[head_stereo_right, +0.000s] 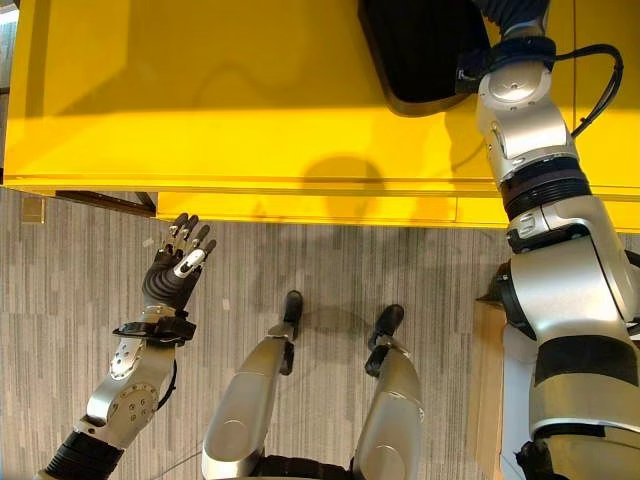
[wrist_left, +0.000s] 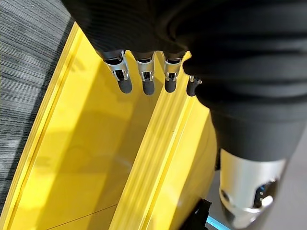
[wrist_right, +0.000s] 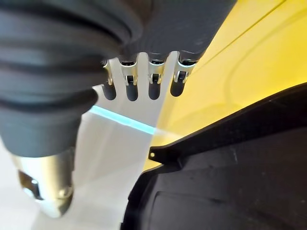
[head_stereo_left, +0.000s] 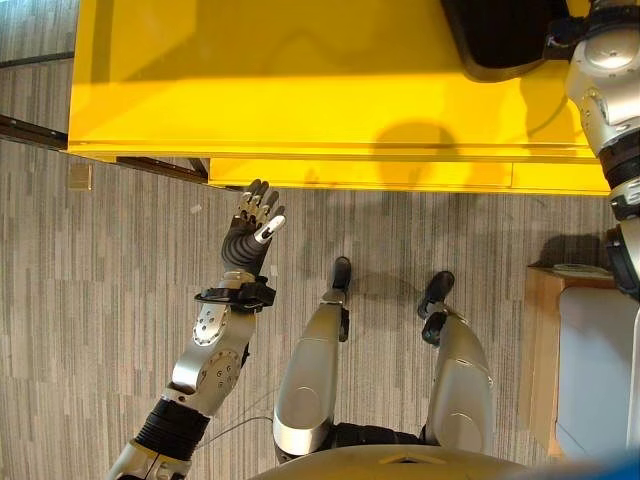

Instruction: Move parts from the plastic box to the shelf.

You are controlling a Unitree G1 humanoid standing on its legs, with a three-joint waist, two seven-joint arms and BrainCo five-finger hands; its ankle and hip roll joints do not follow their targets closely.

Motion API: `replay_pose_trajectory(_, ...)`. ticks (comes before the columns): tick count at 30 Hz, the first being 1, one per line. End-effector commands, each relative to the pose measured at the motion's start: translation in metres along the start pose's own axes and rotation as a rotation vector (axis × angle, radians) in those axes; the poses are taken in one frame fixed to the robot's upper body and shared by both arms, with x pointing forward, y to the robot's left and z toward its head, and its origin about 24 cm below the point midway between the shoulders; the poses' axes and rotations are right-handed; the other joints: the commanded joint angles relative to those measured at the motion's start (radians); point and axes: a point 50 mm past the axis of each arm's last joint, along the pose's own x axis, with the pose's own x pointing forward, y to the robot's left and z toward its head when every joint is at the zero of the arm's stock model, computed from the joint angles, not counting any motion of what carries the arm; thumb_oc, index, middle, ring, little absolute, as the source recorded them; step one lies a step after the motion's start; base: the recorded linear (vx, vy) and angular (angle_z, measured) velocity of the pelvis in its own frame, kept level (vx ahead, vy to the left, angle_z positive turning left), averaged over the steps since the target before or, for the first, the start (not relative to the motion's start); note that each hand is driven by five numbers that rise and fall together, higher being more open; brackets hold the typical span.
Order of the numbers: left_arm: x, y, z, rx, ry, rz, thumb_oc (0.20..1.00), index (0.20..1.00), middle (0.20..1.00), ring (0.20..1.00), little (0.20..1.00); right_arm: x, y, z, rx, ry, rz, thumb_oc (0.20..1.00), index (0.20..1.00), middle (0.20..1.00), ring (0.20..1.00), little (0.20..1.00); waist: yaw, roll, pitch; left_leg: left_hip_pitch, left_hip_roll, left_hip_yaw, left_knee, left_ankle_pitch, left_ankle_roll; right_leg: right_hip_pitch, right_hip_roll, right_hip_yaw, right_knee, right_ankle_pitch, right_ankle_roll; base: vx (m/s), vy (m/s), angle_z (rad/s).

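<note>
A black plastic part with a raised rim lies on the yellow shelf top, at its far right. My right arm reaches over the shelf, and my right hand hovers at the black part's right edge. Its fingers are straight and hold nothing, with the part's rim just beyond them. Out over the floor, my left hand is open and empty, fingers spread, just short of the shelf's front edge. Its fingertips point at the yellow edge.
A wooden-edged box with a pale inside stands on the carpet at the right. A small beige floor plate and a dark rail lie at the left beside the shelf.
</note>
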Motion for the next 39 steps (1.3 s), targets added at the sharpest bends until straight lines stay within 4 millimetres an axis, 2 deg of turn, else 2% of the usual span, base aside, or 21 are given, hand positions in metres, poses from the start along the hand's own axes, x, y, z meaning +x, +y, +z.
replay_pose_trajectory(1, -0.006, -0.008, 0.025, 0.02, -0.104, -0.064, 1.0, 1.0, 1.0, 1.0, 1.0, 0.009, -0.003, 0.074, -0.007, -0.286, -0.014, 1.0, 1.0, 1.0, 1.0, 1.0, -0.005, -0.014, -0.018, -0.016, 0.045, 0.007, 0.025, 0.002, -0.037, 0.086, -0.023, 0.056, 0.057, -0.088, 0.085, 0.0, 0.0, 0.0)
replay_pose_trajectory(8, -0.007, -0.005, 0.025, 0.025, -0.096, -0.057, 1.0, 1.0, 1.0, 1.0, 1.0, -0.002, 0.0, 0.076, 0.031, -0.34, 0.016, 1.0, 1.0, 1.0, 1.0, 1.0, -0.013, -0.018, -0.018, -0.006, 0.05, 0.014, 0.023, 0.001, -0.036, 0.091, -0.018, 0.065, 0.052, -0.085, 0.085, -0.01, -0.001, -0.05)
replay_pose_trajectory(16, -0.009, -0.004, 0.022, 0.013, -0.086, -0.044, 1.0, 1.0, 1.0, 1.0, 1.0, -0.009, -0.006, 0.063, 0.053, -0.335, -0.006, 1.0, 1.0, 1.0, 1.0, 1.0, -0.021, -0.017, -0.018, -0.01, 0.053, 0.018, 0.028, -0.001, -0.035, 0.085, -0.017, 0.07, 0.053, -0.086, 0.085, 0.0, -0.003, -0.03)
replay_pose_trajectory(27, -0.014, 0.001, 0.02, 0.019, -0.077, -0.014, 1.0, 1.0, 1.0, 1.0, 1.0, -0.021, -0.016, 0.027, 0.006, -0.273, -0.015, 1.0, 1.0, 1.0, 1.0, 1.0, -0.033, -0.017, -0.018, -0.022, 0.056, 0.02, 0.03, 0.0, -0.034, 0.07, -0.015, 0.072, 0.057, -0.086, 0.084, 0.0, -0.001, -0.01)
replay_pose_trajectory(31, -0.015, 0.001, 0.019, 0.016, -0.076, -0.01, 1.0, 1.0, 1.0, 1.0, 1.0, -0.024, -0.013, 0.021, 0.013, -0.262, -0.006, 1.0, 1.0, 1.0, 1.0, 1.0, -0.032, -0.016, -0.018, -0.024, 0.056, 0.019, 0.031, -0.001, -0.033, 0.068, -0.014, 0.072, 0.058, -0.087, 0.084, 0.0, 0.0, 0.0)
replay_pose_trajectory(32, -0.015, 0.002, 0.019, 0.014, -0.079, -0.001, 1.0, 1.0, 1.0, 1.0, 1.0, -0.032, -0.007, 0.008, 0.028, -0.233, 0.018, 1.0, 1.0, 1.0, 1.0, 1.0, -0.034, -0.012, -0.018, -0.032, 0.059, 0.02, 0.034, -0.001, -0.032, 0.057, -0.014, 0.074, 0.061, -0.086, 0.084, 0.0, 0.0, 0.0)
replay_pose_trajectory(39, -0.016, 0.003, 0.017, 0.018, -0.072, 0.008, 1.0, 1.0, 1.0, 1.0, 1.0, -0.041, 0.009, -0.012, 0.043, -0.165, 0.063, 1.0, 1.0, 1.0, 1.0, 1.0, -0.03, -0.01, -0.018, -0.04, 0.059, 0.02, 0.041, -0.002, -0.03, 0.052, -0.015, 0.072, 0.066, -0.088, 0.083, 0.0, 0.0, 0.0)
